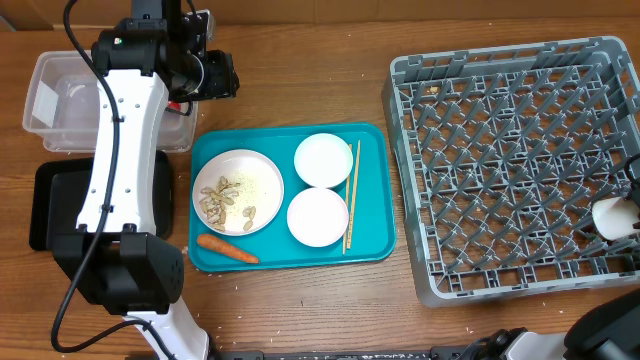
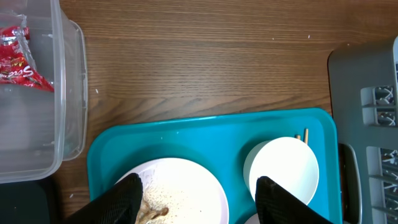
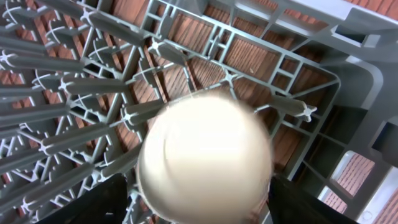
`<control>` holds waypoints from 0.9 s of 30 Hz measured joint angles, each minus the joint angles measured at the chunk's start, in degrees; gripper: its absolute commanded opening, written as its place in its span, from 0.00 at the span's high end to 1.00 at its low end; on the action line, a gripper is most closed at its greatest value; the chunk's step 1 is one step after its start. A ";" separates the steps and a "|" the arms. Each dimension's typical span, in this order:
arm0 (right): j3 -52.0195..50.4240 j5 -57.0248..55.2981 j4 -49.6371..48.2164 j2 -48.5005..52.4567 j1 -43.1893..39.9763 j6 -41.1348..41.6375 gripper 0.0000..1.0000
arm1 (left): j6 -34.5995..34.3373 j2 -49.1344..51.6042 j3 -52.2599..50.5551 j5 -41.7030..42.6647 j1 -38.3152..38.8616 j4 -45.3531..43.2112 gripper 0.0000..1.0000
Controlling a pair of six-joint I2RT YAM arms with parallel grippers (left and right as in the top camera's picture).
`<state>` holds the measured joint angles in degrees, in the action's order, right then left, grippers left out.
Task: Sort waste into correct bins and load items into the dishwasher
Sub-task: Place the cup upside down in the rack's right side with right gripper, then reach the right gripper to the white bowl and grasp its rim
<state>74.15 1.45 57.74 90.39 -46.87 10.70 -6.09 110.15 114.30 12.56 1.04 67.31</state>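
Observation:
A round white plate (image 1: 238,191) with beige food scraps (image 1: 222,200) lies on the teal serving tray (image 1: 375,200), beside two bowls (image 1: 323,160) (image 1: 318,216), wooden chopsticks (image 1: 350,195) and an orange carrot (image 1: 227,248). My left gripper (image 2: 199,199) is open and empty above the bare wood just beyond the tray's far edge (image 2: 186,180). A red wrapper (image 2: 18,59) lies in the clear tub (image 1: 60,100). My right gripper (image 3: 199,199) is partly open at the small white cup (image 3: 205,155) over the right side of the grey dish rack (image 1: 500,150); the cup also shows in the overhead view (image 1: 612,217).
The black tray (image 1: 45,200) sits in front of the clear tub, partly hidden by my left arm (image 1: 125,150). The rack's upright pegs (image 3: 68,87) stand close around the cup. Bare wood table (image 1: 300,80) lies behind the teal tray.

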 measured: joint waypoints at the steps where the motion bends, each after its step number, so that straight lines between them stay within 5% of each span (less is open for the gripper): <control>1: 0.00 0.07 -0.02 0.00 0.00 0.00 0.28 | 0.00 0.00 0.00 0.00 0.00 0.02 0.39; 17: 0.00 1.49 -0.94 0.00 -0.02 -0.02 0.28 | 0.00 0.00 0.00 0.00 0.00 0.02 0.36; 27: 0.00 29.18 -2.32 -0.81 2.34 -9.97 0.27 | 0.02 0.00 0.00 1.14 0.96 0.00 0.22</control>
<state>74.15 30.63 55.42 89.58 -44.53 0.73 -6.07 110.15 114.30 13.69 2.00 67.31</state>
